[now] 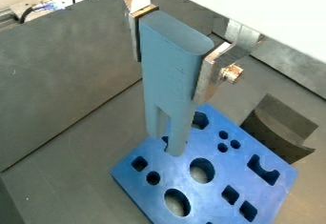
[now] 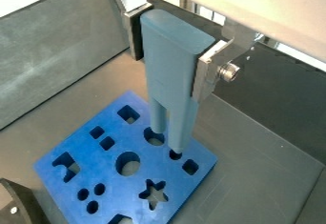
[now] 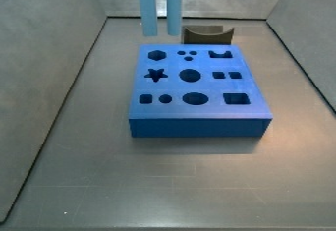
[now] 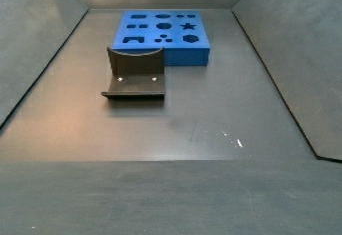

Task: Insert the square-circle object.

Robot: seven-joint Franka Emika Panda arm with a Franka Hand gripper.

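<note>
My gripper (image 1: 176,54) is shut on the flat upper body of the square-circle object (image 1: 170,75), a tall light-blue piece, and it also shows in a wrist view (image 2: 173,58). The piece (image 2: 169,85) hangs upright with its two thin prongs pointing down. The prong tips are still well above the wide dark-blue block (image 1: 242,185), which also shows in a wrist view (image 2: 109,166). In a side view only the two prongs (image 3: 147,4) show, ending above the far left of the block (image 3: 197,97). In a side view the block (image 4: 163,36) lies at the far end, with gripper and piece out of view.
A dark grey curved piece (image 3: 206,31) stands on the floor next to the block and shows in a side view (image 4: 134,74) and in both wrist views (image 1: 283,123) (image 2: 15,204). Grey walls (image 1: 64,66) enclose the floor on all sides.
</note>
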